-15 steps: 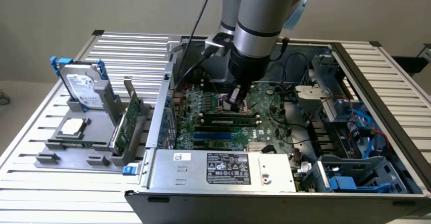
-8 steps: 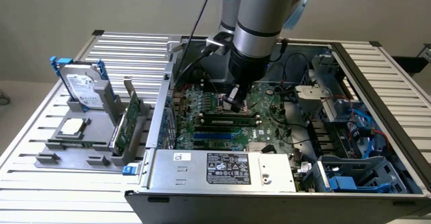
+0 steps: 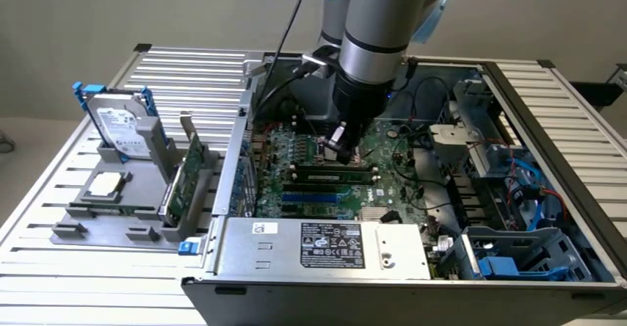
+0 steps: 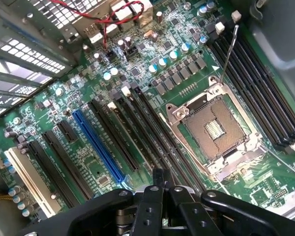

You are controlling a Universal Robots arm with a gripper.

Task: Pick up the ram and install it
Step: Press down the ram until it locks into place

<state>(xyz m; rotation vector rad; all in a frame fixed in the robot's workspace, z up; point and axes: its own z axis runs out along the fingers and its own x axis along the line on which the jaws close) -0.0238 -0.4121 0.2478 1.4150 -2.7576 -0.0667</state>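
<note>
Exterior view: the arm reaches down into the open computer case (image 3: 548, 194), which lies on the slatted bench (image 3: 186, 76), and the pincer (image 3: 343, 141) hangs just above the motherboard (image 3: 392, 186), near the long black memory slots (image 3: 338, 170). Its jaws are closed tight together. Nothing can be made out between the fingers (image 4: 156, 189) in the wrist view, so I cannot say the ram is gripped. A thin green strip with a pale label (image 3: 333, 167) lies along one of the slots right below the pincer; that may be the ram, already sitting in or on its slot, though I cannot tell whether it is fully seated.

The wrist view looks along the board, with the empty processor socket (image 4: 216, 128) on one side and a blue expansion slot (image 4: 98, 147) on the other, dark slots running between them.

If this is the pressing stage, doing it well means keeping the closed fingers centred over the stick's upper edge, square to the slot, and pushing straight down evenly so both end latches can catch. Any tilt risks bending the stick or scraping neighbouring components.

On the grey rack (image 3: 108, 219) at the exterior view's left stand a hard drive (image 3: 122, 128) and a wider green expansion card (image 3: 186, 183), well apart from the work.
</note>
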